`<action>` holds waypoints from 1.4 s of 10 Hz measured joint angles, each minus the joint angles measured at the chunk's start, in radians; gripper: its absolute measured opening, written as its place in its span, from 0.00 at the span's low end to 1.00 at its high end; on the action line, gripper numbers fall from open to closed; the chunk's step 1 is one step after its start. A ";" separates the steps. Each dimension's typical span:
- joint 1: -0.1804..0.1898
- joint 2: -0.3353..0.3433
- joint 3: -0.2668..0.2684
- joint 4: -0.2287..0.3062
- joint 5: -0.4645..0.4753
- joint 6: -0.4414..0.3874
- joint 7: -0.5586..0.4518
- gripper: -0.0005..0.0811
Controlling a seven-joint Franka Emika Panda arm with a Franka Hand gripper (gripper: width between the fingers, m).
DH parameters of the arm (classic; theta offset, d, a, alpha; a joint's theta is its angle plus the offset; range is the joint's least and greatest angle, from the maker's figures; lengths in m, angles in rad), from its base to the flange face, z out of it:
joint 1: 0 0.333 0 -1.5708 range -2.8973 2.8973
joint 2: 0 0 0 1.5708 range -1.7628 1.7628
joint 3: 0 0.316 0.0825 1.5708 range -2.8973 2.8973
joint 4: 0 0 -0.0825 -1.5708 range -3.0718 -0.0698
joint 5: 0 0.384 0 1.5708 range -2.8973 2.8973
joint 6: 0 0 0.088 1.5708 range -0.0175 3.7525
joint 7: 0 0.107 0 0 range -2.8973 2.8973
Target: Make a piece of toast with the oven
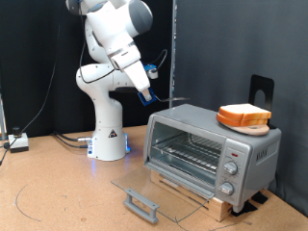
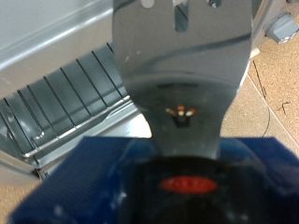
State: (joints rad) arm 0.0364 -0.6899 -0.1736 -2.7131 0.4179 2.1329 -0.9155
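Two stacked slices of bread lie on top of the oven (image 1: 214, 146), at the exterior view's right end of its roof. The oven's glass door (image 1: 154, 192) hangs open and flat, showing the wire rack (image 1: 188, 149). My gripper (image 1: 147, 93) hovers above and to the exterior view's left of the oven, shut on the black handle of a metal spatula (image 1: 169, 99) whose blade points toward the oven. In the wrist view the spatula blade (image 2: 182, 56) and its black handle (image 2: 177, 177) fill the middle, with the oven rack (image 2: 65, 98) beyond.
The oven stands on a wooden board (image 1: 207, 200) on the brown table. A black stand (image 1: 261, 89) rises behind the oven. The robot base (image 1: 108, 144) is at the exterior view's left, with cables and a small white box (image 1: 17, 142) beside it.
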 joint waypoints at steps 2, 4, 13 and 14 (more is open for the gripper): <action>0.004 0.092 0.023 0.077 -0.036 -0.054 0.003 0.49; 0.004 0.153 0.030 0.117 -0.036 -0.068 0.001 0.49; 0.079 0.309 0.072 0.153 0.099 0.083 -0.012 0.49; 0.088 0.320 0.080 0.162 0.109 0.086 -0.012 0.49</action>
State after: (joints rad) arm 0.1241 -0.3701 -0.0936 -2.5511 0.5264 2.2187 -0.9278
